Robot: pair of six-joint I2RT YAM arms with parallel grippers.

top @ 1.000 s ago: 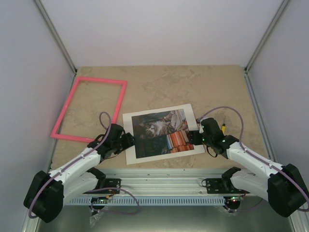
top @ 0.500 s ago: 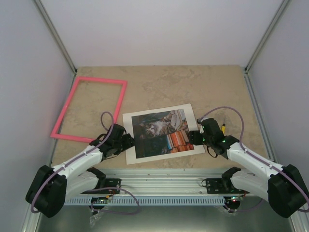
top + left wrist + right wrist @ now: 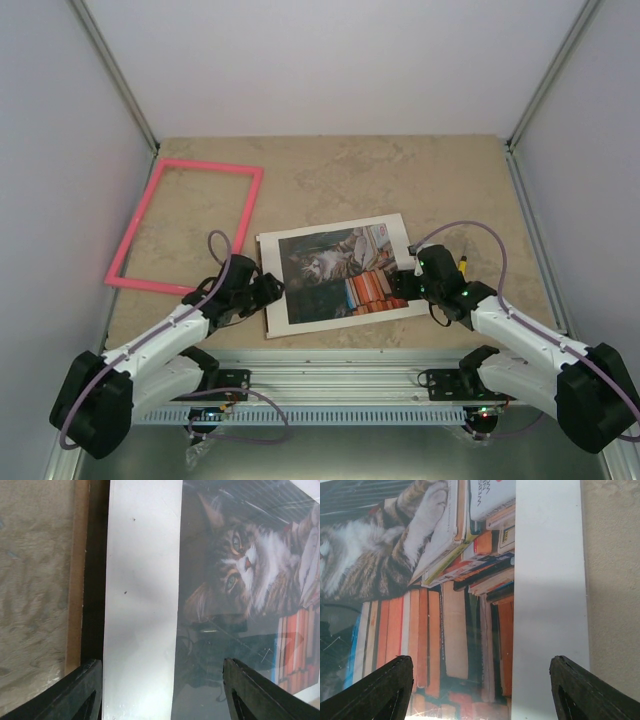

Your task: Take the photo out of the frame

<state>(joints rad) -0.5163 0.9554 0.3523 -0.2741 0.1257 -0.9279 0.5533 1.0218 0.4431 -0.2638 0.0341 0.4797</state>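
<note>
The photo (image 3: 325, 265) of a cat among orange books lies flat near the table's front middle, bordered by a white mat (image 3: 275, 290); its surface shows glare in the wrist views. The pink frame (image 3: 210, 166) lies empty at the far left, apart from the photo. My left gripper (image 3: 268, 290) is open at the stack's left edge, its jaws spanning the mat (image 3: 142, 605) and part of the photo (image 3: 240, 575). At the right edge my right gripper (image 3: 400, 283) hovers open over the books of the photo (image 3: 420, 580) and the mat (image 3: 547, 605). Neither holds anything.
A brown board edge (image 3: 76, 580) shows just beyond the mat's left side. Bare beige table (image 3: 400, 170) stretches behind the stack. White walls with metal posts close in the left, right and back; a metal rail (image 3: 340, 385) runs along the front.
The photo with its mat has slid slightly to the right and turned a little. My left gripper followed it rightward; the right gripper has hardly moved.
</note>
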